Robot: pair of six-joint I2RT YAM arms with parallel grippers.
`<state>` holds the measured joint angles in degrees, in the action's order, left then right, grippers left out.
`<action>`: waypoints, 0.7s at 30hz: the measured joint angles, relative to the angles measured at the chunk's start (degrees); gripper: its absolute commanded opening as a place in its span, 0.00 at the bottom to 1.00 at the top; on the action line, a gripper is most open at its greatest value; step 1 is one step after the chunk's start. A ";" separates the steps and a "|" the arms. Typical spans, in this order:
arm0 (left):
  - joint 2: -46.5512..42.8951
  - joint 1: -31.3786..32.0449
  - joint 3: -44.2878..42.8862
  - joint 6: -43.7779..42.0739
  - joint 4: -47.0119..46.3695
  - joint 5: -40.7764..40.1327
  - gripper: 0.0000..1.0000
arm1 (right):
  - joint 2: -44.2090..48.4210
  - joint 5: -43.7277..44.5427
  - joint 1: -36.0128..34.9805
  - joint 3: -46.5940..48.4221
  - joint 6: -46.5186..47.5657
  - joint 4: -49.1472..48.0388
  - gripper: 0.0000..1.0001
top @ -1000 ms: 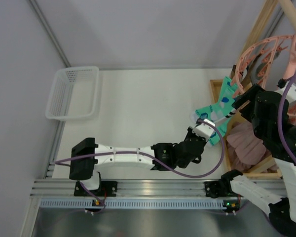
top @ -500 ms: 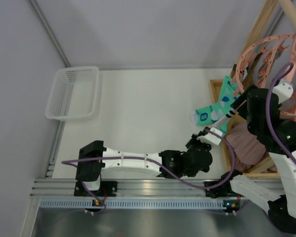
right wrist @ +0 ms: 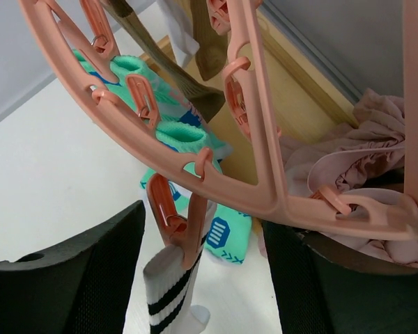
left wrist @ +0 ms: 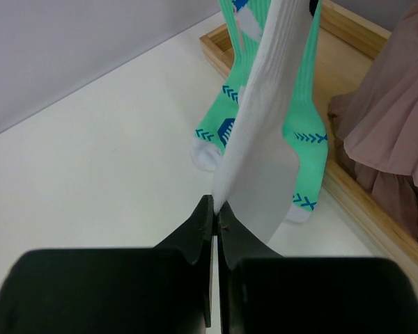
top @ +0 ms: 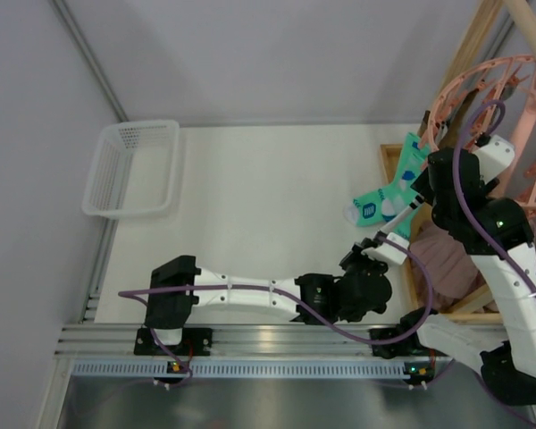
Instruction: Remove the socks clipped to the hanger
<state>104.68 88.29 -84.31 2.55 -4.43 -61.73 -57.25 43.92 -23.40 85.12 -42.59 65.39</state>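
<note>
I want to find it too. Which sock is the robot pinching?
Find the big pink round hanger on the right. Hanging from a clip on its rim, beside mint-green socks, is the white sock. Only it is white with dark stripes at the cuff.

Robot lab test cell, not home. Left arm [top: 241, 293] and right arm [top: 509, 286] bolted to aluminium rail [top: 250, 340] along bottom of top view. Bare white desk [top: 250, 197], plain grey partition walls [top: 295, 54]. Laundry staged as props: pink hanger [right wrist: 265, 198] by wooden frame [top: 472, 45] upper right, white basket [top: 96, 174] upper left.
</note>
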 measured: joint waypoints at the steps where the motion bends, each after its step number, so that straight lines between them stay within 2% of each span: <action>1: 0.13 0.04 0.00 0.00 0.00 -0.15 0.00 | -0.15 0.15 0.00 0.00 -0.07 0.07 0.65; 3: 0.48 0.13 -0.02 -0.02 0.00 -0.33 0.00 | -0.35 0.57 0.00 0.00 -0.13 0.11 0.64; 6: 0.85 0.26 -0.02 -0.13 0.00 -0.57 0.00 | -0.76 1.51 0.00 0.00 -0.52 0.28 0.54; 7: 0.87 0.33 -0.02 -0.17 0.02 -0.63 0.00 | -0.94 1.75 0.00 0.00 -0.63 0.26 0.46; 9: 0.87 0.37 -0.02 -0.20 -0.04 -0.76 0.00 | -1.38 2.05 0.00 0.02 -0.66 0.31 0.38; 10: 0.87 0.37 -0.02 -0.20 -0.04 -0.79 0.00 | -1.62 2.16 0.00 0.02 -0.74 0.28 0.26; 13: 0.87 0.37 -0.02 -0.20 -0.02 -0.92 0.00 | -2.25 2.84 0.00 0.02 -0.63 0.22 0.00; 21: 0.87 0.37 0.15 -0.15 0.11 -1.18 0.00 | -2.21 3.54 0.00 0.04 -0.66 0.22 0.00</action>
<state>105.56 88.66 -84.16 2.39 -4.32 -62.92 -59.46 47.46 -23.40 85.17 -43.24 65.60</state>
